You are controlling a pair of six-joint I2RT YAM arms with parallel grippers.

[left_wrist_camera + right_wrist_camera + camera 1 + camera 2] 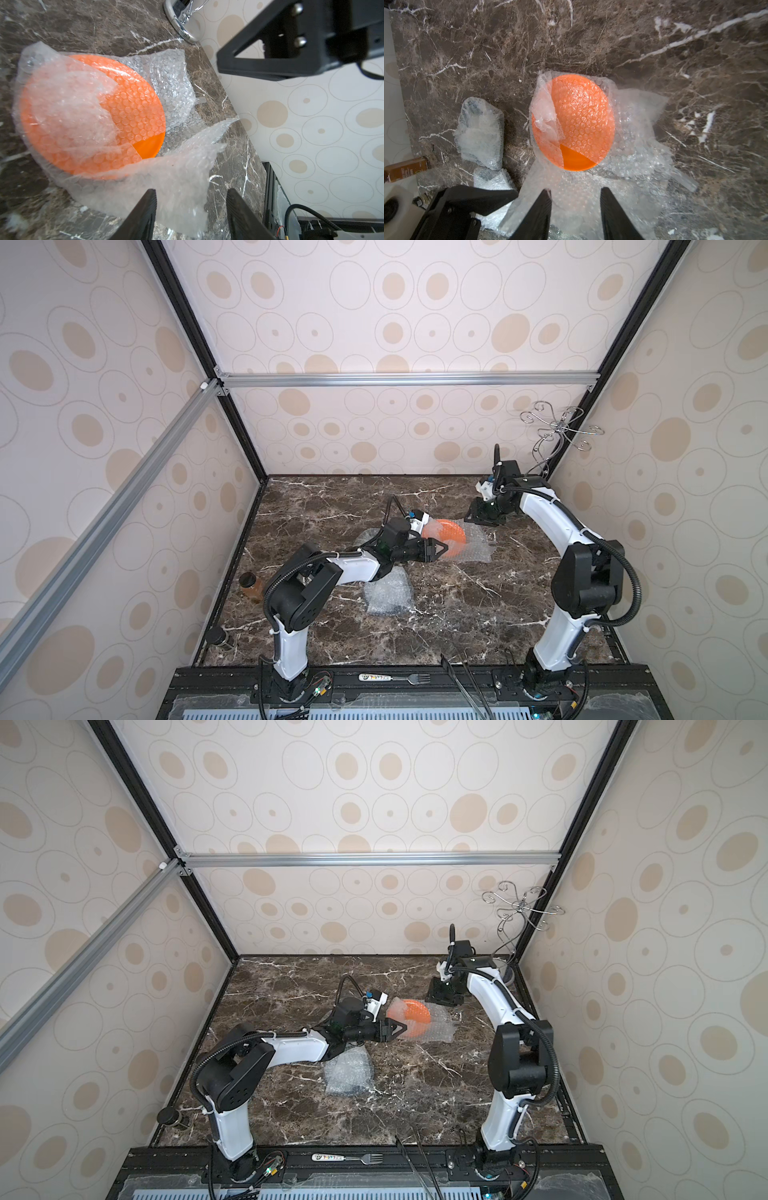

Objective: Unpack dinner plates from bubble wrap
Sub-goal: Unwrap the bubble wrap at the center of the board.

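Left wrist view shows the left claw (191,191) released, its fingers spread with a loose flap of bubble wrap (172,83) lying in the gap. Near the middle of the surface (83,25) the orange dinner plate (149,145) rests on the opened wrap, mostly veiled by it. The right claw (575,189) stands parted over the wrap's edge, gripping nothing.

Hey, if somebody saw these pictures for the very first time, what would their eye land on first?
The glossy orange plate in the middle of the marble table draws the eye first, half showing through loosened bubble wrap. The left gripper hangs open right beside it. After that, the curly chrome wire stand in the far right corner stands out.
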